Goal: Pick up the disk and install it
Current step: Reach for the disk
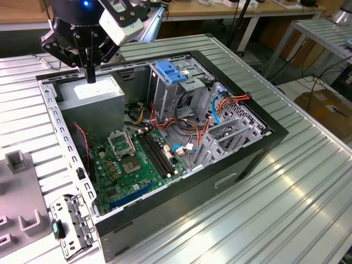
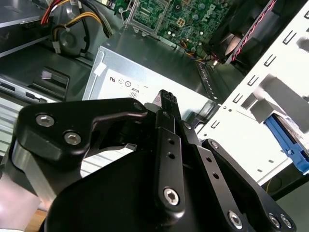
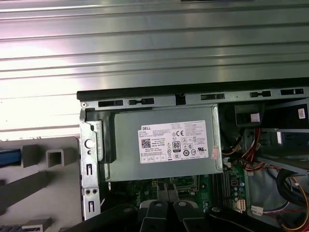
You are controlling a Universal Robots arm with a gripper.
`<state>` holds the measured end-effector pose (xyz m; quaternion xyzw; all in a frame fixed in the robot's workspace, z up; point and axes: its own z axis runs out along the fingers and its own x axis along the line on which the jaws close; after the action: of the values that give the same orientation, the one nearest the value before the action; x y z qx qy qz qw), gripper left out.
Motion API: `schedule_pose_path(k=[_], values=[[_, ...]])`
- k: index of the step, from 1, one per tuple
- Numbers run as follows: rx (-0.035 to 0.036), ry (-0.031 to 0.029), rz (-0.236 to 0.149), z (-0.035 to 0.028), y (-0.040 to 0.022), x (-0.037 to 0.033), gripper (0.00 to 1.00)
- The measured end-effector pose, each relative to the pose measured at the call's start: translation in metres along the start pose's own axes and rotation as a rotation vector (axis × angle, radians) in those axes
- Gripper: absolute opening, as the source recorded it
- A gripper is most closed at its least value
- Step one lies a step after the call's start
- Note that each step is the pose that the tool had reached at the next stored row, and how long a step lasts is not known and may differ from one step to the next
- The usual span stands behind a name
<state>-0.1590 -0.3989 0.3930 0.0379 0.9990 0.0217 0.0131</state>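
Pincer (image 1: 90, 74) fingers together, nothing held, hanging just above power supply (image 1: 93, 102) at far corner of open PC case (image 1: 220, 187), on the exterior view's left. Disk (image 2: 284, 139) showing only a blue rail, outside case wall on grey fixture (image 3: 63, 193), apart from pincer. Blue-handled drive cage (image 1: 175, 74) upright mid-case.

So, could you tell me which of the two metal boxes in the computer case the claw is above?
The grey box with the white sticker; the claw hangs over it. The blue-handled cage stands to the exterior view's right.
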Motion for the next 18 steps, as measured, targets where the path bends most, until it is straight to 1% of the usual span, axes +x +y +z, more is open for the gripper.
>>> schedule_pose_path(k=[18], values=[[0.0001,0.0,0.0,-0.0001,-0.001,0.013,0.11]])
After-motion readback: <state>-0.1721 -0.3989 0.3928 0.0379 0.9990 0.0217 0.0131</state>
